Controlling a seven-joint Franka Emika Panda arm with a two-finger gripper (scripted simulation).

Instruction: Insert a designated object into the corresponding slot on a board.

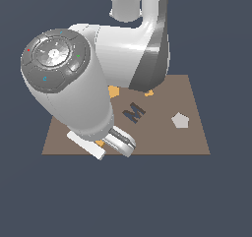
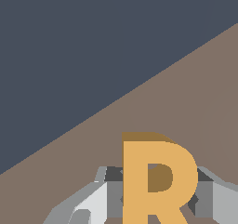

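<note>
Two fingers (image 2: 93, 204) flank the orange R (image 2: 155, 181) over the board (image 2: 186, 102).

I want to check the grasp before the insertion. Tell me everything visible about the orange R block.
The orange R block is a flat, matte, plain orange letter with a darker top edge and an open loop through which brown shows. In the wrist view it stands upright between the grey fingers, over the brown board. Its lower legs are cut off by the frame. In the exterior view only a small orange sliver shows beneath the arm.
</note>
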